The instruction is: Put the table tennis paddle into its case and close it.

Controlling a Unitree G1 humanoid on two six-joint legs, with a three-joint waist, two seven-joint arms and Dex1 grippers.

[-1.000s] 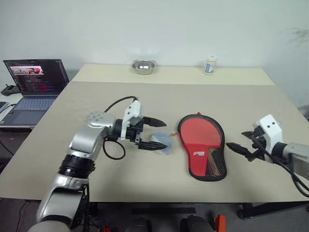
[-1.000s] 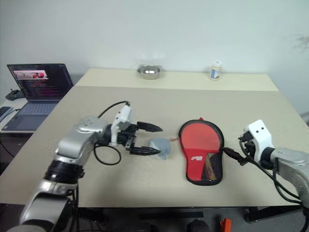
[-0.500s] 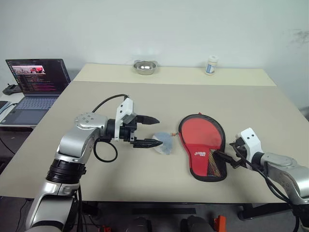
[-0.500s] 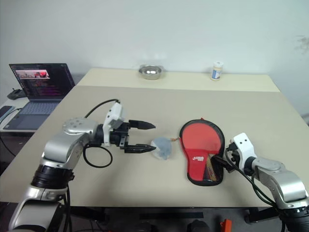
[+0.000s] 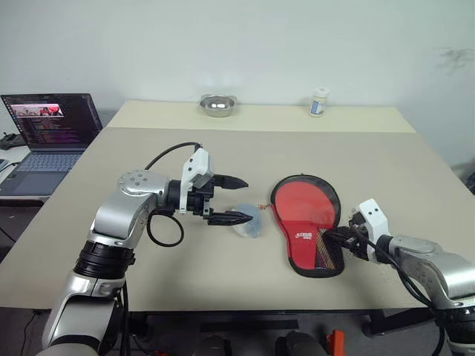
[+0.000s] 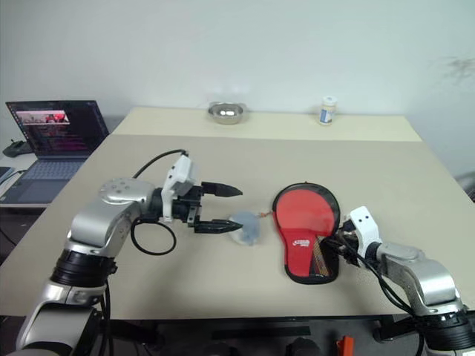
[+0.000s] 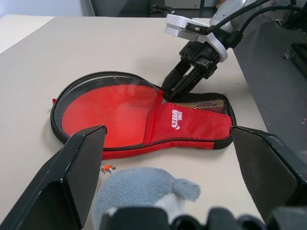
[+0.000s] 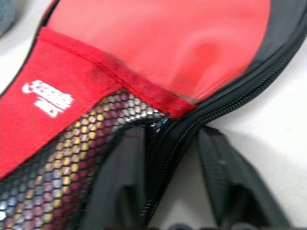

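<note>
On the tan table (image 5: 223, 148), the case (image 5: 308, 233) lies flat, its cover already over, with the paddle (image 7: 115, 112) already seated inside, red face showing through a clear window and handle under the mesh pocket; judged from this, at most zipping is left. Beside the case's round end sits a small grey stuffed toy (image 5: 249, 221), tied by a cord to the case, probably to its zipper pull. At the handle end, the right gripper (image 5: 343, 239) straddles the black zippered rim, one finger inside on the mesh, one outside, nearly pinched on that edge, probably to hold the case still for zipping. The left gripper (image 5: 236, 200) hovers above the table, jaws spread wide around nothing, tips near the toy.
</note>
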